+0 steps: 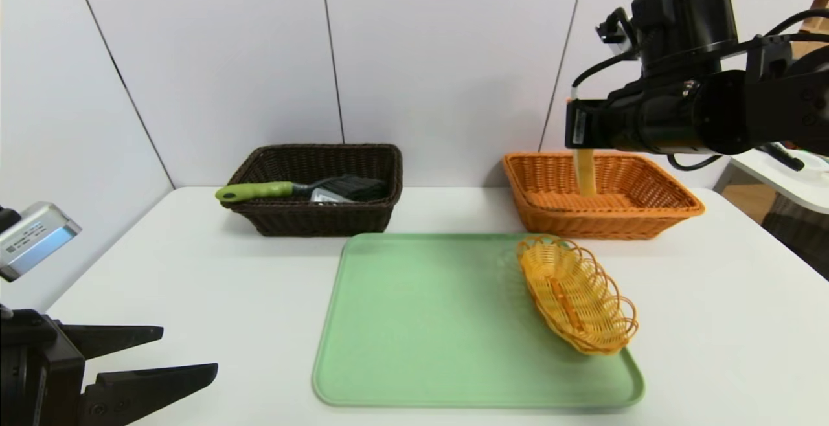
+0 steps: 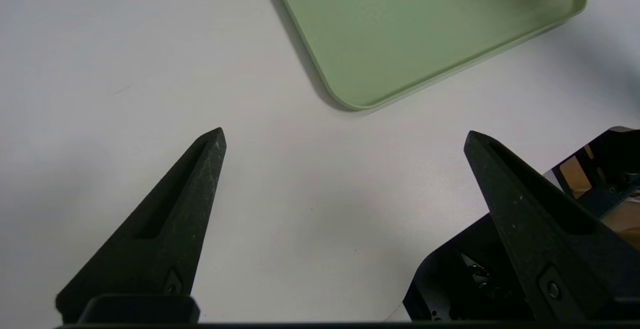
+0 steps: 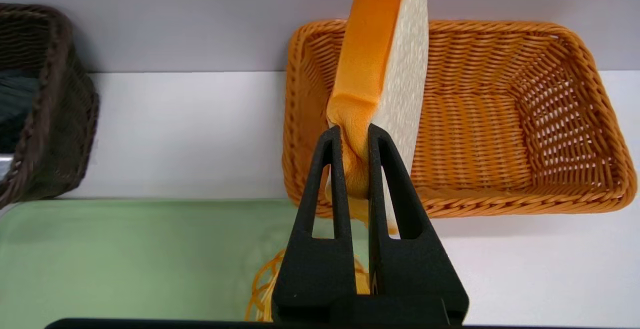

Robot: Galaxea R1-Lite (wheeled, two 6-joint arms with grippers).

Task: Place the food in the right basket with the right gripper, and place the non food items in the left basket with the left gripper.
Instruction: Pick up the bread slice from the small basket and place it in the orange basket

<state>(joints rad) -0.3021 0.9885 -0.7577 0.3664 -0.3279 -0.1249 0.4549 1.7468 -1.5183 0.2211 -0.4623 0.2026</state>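
Head view: right pincer hidden behind its arm; bread slice (image 1: 586, 177) hangs over orange basket (image 1: 673, 202). Brush (image 1: 291, 188) lies in brown basket (image 1: 324, 219).
L wrist: left pincer (image 2: 345, 139) wide apart, holding nothing, above desk (image 2: 100, 69).
R wrist: right pincer (image 3: 355, 130) clamped on the bread's crust.

White table against a pale panelled wall

A smooth white table (image 1: 712, 322) fills the lower part of the head view, its far edge meeting a pale grey-white wall (image 1: 227, 57) made of flat panels split by thin dark seams, some of them slanting. The light is soft and even, leaving only faint shadows on the tabletop. At the far right, past the table's edge, part of a second white surface (image 1: 793, 183) shows, with a patch of brownish floor (image 1: 751, 201) below it.
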